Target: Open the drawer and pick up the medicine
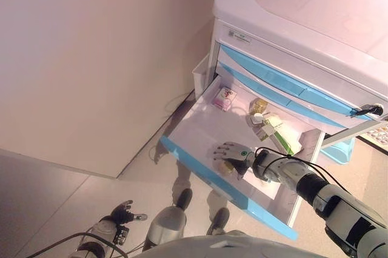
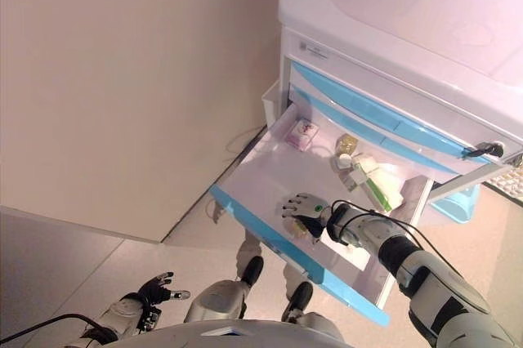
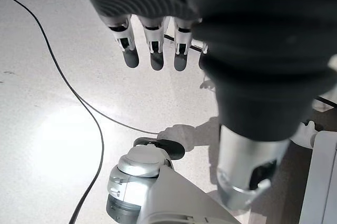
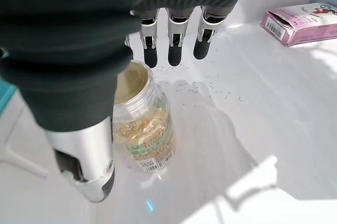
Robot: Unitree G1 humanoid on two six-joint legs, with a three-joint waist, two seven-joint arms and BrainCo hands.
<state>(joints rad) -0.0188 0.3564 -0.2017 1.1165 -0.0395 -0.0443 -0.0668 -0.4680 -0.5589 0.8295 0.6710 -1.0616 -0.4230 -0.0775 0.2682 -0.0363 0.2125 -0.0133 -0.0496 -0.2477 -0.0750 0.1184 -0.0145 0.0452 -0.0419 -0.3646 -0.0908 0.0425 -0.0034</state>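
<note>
Right wrist view: the drawer [image 1: 200, 128] is pulled out; the pickup is not yet done. The bottle [image 4: 141, 124] lies on the drawer floor beneath the right hand [image 4: 174, 29], between thumb and released, straight fingers [image 4: 175, 42], ungrasped. The left hand [image 3: 152, 40] hangs released near the floor.

light: bright, pinkish | glare: floor [image 3: 58, 129] | shadows: soft | focus: sharp

A clinic or pharmacy room is suggested by a white medical cart [image 1: 291, 9] at upper right, its blue-fronted drawer [image 1: 200, 126] stocked with medicine boxes [image 1: 224, 97].
</note>
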